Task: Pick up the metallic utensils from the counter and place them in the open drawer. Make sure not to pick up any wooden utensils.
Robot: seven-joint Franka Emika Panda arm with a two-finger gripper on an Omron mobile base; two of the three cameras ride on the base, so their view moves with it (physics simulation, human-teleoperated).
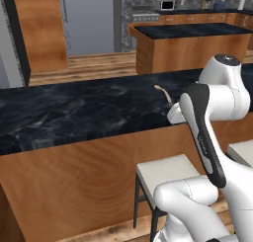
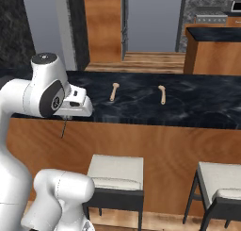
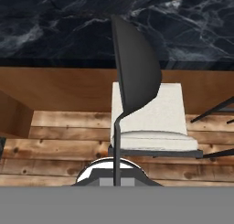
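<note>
The metal spoon [image 3: 135, 58] is pinched in the gripper [image 2: 64, 118], whose claw is pressed together on the slim handle. The dark bowl points away from the hand. In the right base view the spoon [image 2: 63, 129] hangs as a thin dark line just off the front edge of the counter [image 2: 197, 103], in front of the brown wood panel. Beneath it, in the hand view, stands a white-cushioned stool [image 3: 151, 113] on the plank floor. Two such stools stand along the counter front, the near stool [image 2: 115, 171] just beside the arm and the far stool [image 2: 220, 178] well apart to the right. On the black marble lie two tan wooden utensils, the left wooden utensil [image 2: 114, 91] and the right wooden utensil [image 2: 162, 94], apart from each other and from the gripper. A second dark-topped island [image 1: 197, 31] stands further back in the room.
</note>
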